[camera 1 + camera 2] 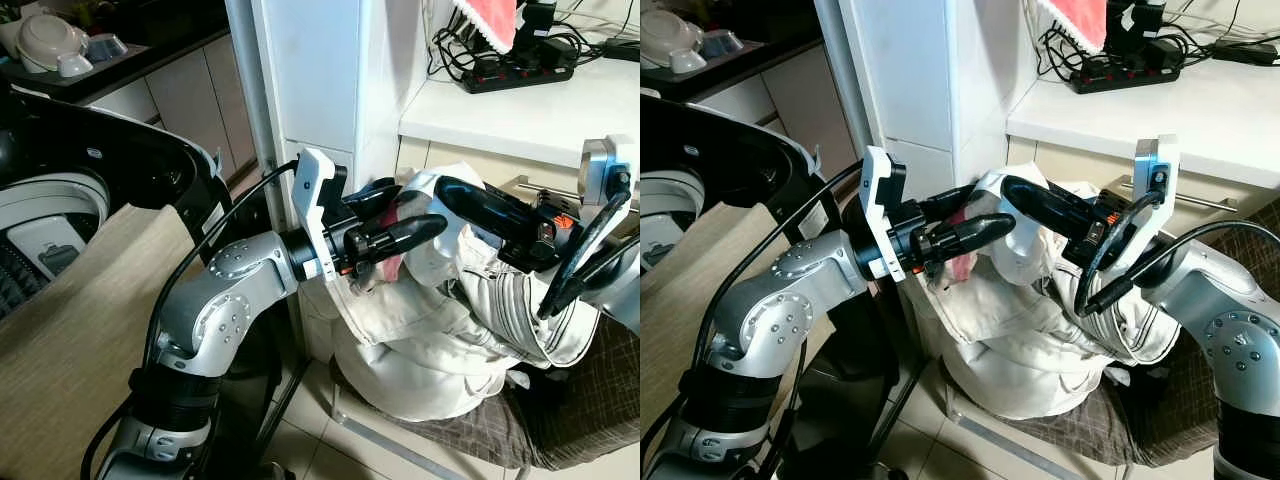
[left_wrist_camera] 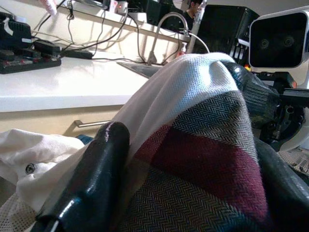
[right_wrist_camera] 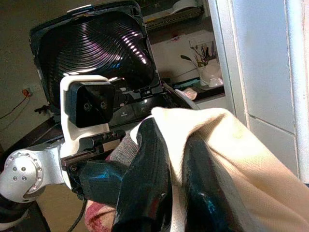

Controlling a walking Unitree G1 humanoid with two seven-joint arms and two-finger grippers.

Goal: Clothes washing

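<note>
Both silver arms were raised and bent inward, left gripper (image 1: 400, 225) fingers open around striped cloth (image 2: 193, 159), right gripper (image 1: 1025, 200) fingers clamped on cream garment (image 3: 231, 140), tips nearly met.

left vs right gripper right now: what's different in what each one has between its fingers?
The left gripper is open around the striped cloth, grey herringbone with a dark red band. The right gripper is shut on the cream garment, plain and bulkier, hanging over the chair. Only the right clamps fabric at the pile's top, fingertips close together.
</note>
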